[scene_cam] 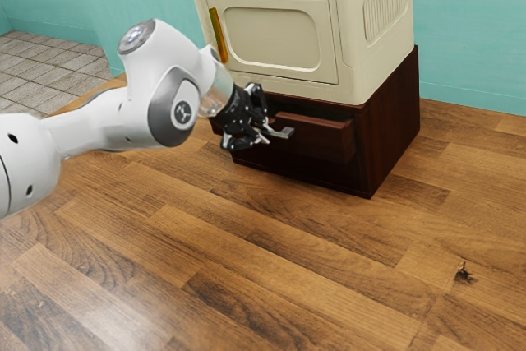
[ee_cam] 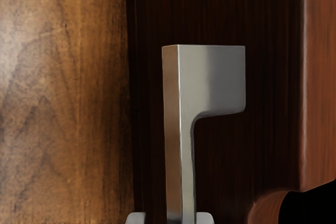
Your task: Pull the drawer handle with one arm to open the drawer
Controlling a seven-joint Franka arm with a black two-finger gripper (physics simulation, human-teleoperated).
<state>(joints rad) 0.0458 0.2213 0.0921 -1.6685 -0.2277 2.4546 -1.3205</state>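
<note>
Two fingers of your gripper stand parted, straddling the handle without clenching it. The finger on the floor's side, at six o'clock from the bar, has a sliver of space beside it; the other, at twelve, sits right against the metal or just beside it. So the bar lies between your jaws but off their middle, nearer the upper finger. Its long axis runs lengthwise along the drawer, roughly level and across the way your jaws close, which suits a pinch from above and below. Past the fingertips, the bar's free length reaches out toward three to four o'clock in the exterior view, ending in a foot that turns in to the drawer face.

Farther out, the drawer stands a little proud of the dark cabinet, so it is partly open. The pale box sits on that cabinet, near one o'clock from your gripper.

You probably want to close on the bar first, then draw straight away from the face, toward about seven o'clock in the exterior view. Pull with that lower gap left in, and you might slide off the bar.
</note>
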